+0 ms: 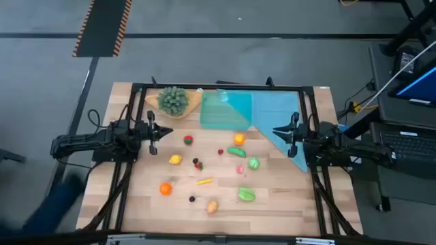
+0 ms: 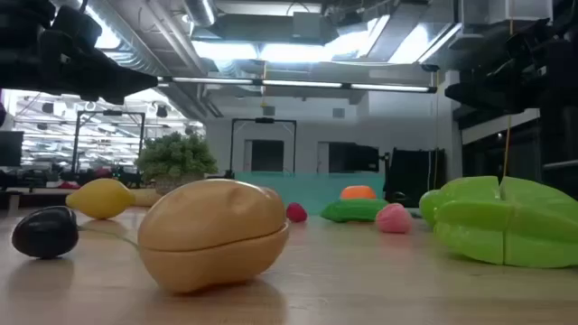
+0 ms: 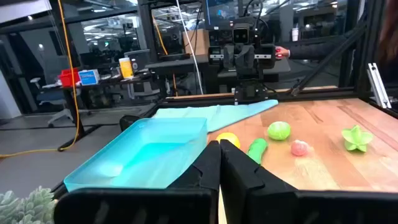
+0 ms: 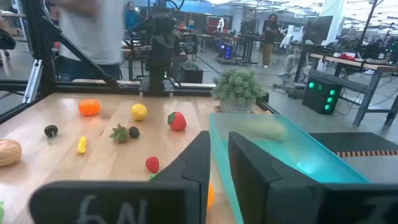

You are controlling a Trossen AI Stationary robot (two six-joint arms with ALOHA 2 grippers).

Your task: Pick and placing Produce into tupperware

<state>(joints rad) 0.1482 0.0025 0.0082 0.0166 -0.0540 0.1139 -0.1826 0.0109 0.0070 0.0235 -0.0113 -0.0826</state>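
Note:
Small toy produce lies scattered on the wooden table: a red piece (image 1: 188,140), a yellow one (image 1: 176,159), an orange one (image 1: 165,188), a tan one (image 1: 212,205) and green ones (image 1: 246,194). The tupperware (image 1: 225,109), clear and teal-tinted, sits at the far middle with nothing visible inside it (image 3: 146,155). My left gripper (image 1: 160,131) hovers shut at the table's left, pointing right. My right gripper (image 1: 276,131) hovers slightly open at the right, pointing left. Neither holds anything.
A bushy green plant on a tan wooden dish (image 1: 174,100) stands left of the tupperware. A flat teal cloth (image 1: 283,116) lies under and to the right of it. Black frame rails (image 1: 218,87) border the table. People and benches show in the room beyond.

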